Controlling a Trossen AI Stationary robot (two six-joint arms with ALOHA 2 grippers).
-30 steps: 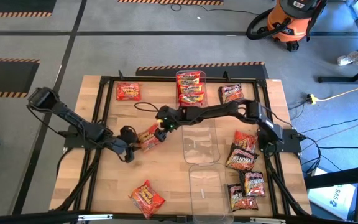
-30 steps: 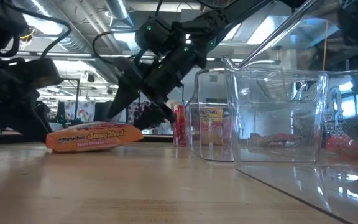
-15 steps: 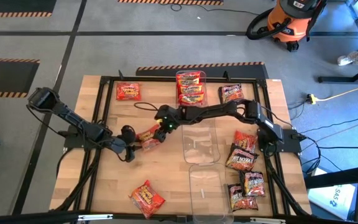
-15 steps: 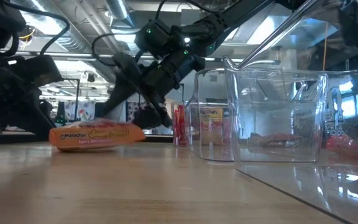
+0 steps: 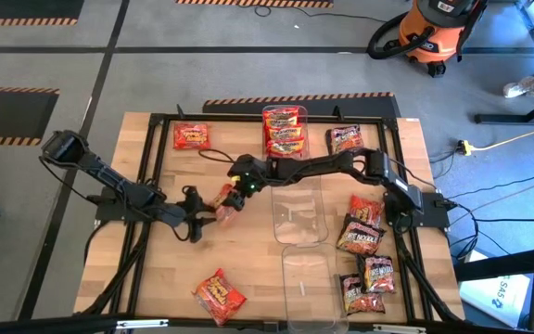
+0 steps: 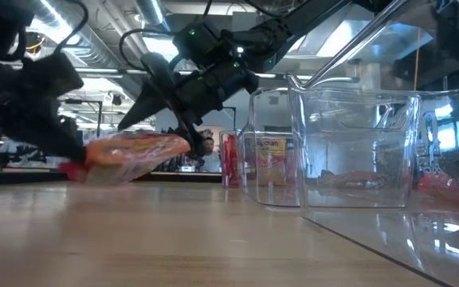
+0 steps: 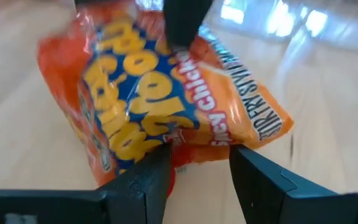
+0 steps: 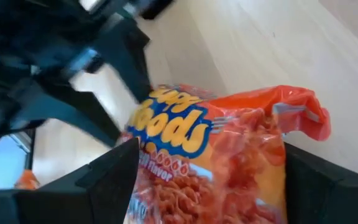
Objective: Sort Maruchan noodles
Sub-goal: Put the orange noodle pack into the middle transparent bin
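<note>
One orange-red Maruchan noodle packet (image 5: 222, 201) hangs tilted just above the wood table, left of its middle, with a gripper at each end. My left gripper (image 5: 202, 211) comes at it from the table's left and my right gripper (image 5: 235, 192) from the right. In the low view the packet (image 6: 134, 151) slopes, its end by the right gripper higher. Other noodle packets lie flat around the table. My left gripper has the packet's near edge (image 7: 194, 146) between its two fingers (image 7: 148, 180), coming slanting down from the table's left. The packet stands clear of the table, tilted up beyond the fingers. My right gripper spans the packet's width: one finger (image 8: 114, 180) lies against each long side (image 8: 157, 168), jaws wide apart. It slants down from the table's right and lies along the packet. This end is the higher one, lifted clear.
Two clear bins (image 5: 299, 218) (image 5: 309, 274) stand right of the middle. A third bin (image 5: 284, 130) at the far edge holds packets. Loose packets lie at the far left (image 5: 191, 137), far right (image 5: 344, 139), near edge (image 5: 219, 295) and right side (image 5: 364, 227).
The packet lay flat on the table; now it is lifted clear and tilted, its end by the right gripper higher. Both grippers have tipped their wrists upward, staying at about the same place over the table. Neither has opened or shut.
</note>
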